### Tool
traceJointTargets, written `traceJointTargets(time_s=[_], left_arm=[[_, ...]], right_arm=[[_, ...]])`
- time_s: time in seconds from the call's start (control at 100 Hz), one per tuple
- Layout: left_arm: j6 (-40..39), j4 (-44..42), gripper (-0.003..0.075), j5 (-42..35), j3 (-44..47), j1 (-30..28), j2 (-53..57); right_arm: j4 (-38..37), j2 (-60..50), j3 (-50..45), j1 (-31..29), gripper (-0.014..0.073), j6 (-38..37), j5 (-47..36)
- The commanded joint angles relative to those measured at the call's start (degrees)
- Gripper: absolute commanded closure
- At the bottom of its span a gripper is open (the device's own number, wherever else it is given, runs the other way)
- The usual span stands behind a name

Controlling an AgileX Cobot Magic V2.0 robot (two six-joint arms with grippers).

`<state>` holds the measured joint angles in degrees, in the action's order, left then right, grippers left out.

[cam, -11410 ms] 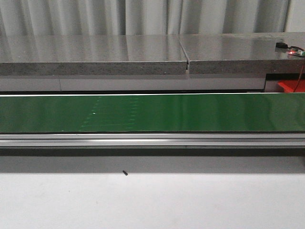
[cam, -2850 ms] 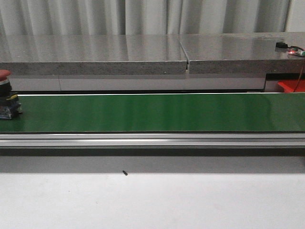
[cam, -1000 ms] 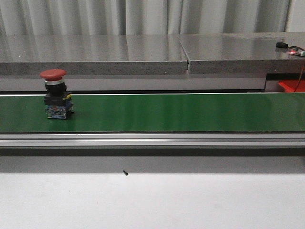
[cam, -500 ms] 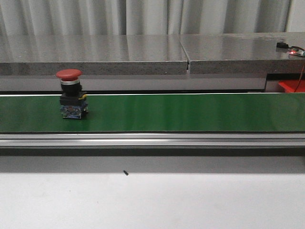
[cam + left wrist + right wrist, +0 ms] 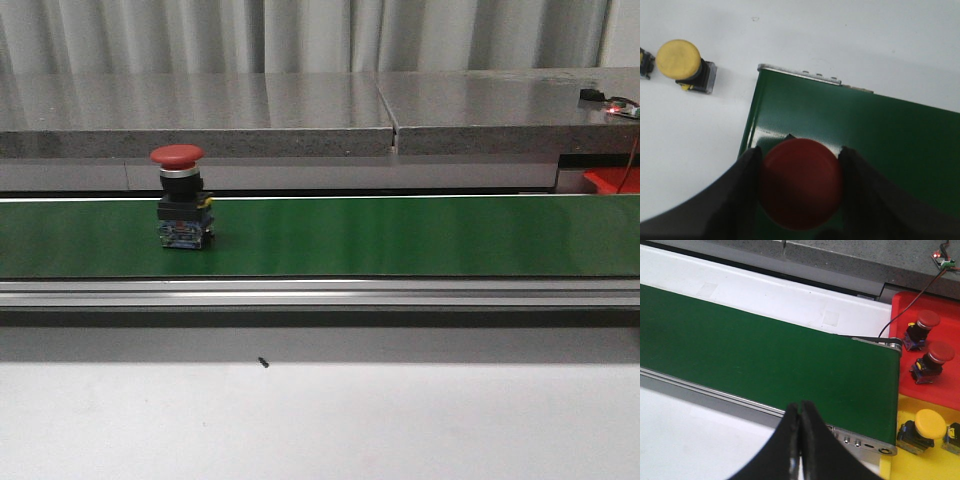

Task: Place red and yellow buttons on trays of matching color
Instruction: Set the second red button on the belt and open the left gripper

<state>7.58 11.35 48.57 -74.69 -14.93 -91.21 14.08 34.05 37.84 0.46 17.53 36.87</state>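
A red button (image 5: 181,207) with a mushroom cap stands upright on the green belt (image 5: 400,236), left of centre, with no gripper near it. In the left wrist view my left gripper (image 5: 801,151) is shut on another red button (image 5: 801,192) over the belt's end (image 5: 865,130); both fingers press the cap's sides. A yellow button (image 5: 680,61) lies on the white table beside that end. My right gripper (image 5: 800,408) is shut and empty above the belt's near rail. The red tray (image 5: 952,332) holds two red buttons (image 5: 928,320); the yellow tray (image 5: 935,465) holds a yellow button (image 5: 930,423).
A grey stone-topped bench (image 5: 300,110) runs behind the belt, and an aluminium rail (image 5: 320,292) runs along its front. A small circuit board with a red wire (image 5: 612,108) sits at the back right. Part of another button (image 5: 644,62) shows at the left wrist view's edge.
The red button came in from the left on the belt and has travelled right, from the frame's left edge to left of centre.
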Motion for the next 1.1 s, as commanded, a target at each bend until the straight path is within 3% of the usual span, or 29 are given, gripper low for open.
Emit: traceJointTargets(time_s=[0.0,0.42,0.49,0.66,0.73,1.09], left_arm=[[0.0,0.7,0.0556,-3.3,-0.1,0.4,2.7],[1.4,0.6,0.0545,-5.8,3.4,0.4,-0.1],[1.4,0.7,0.0498,-5.6,3.4,0.4,-0.6],[1.4,1.2,0.0228,-5.6,3.2,0.4,-0.6],[1.4,1.3,0.0161,-5.6,3.2,0.4,-0.4],[1.7,5.8,0.0141,-5.9,0.2,0.4,6.3]], right_arm=[[0.3,-0.1,1.4,0.2,0.0663,0.6,-3.6],[0.3,-0.1,1.4,0.2,0.0663,0.6,-3.7],[0.3,-0.1,1.4,0.2,0.0663,0.6,-3.7],[0.3,-0.1,1.4,0.2,0.0663,0.6,-3.7],[0.3,-0.1,1.4,0.2,0.0663,0.6,-3.7],[0.3,-0.1,1.4,0.2,0.0663,0.6,-3.6]])
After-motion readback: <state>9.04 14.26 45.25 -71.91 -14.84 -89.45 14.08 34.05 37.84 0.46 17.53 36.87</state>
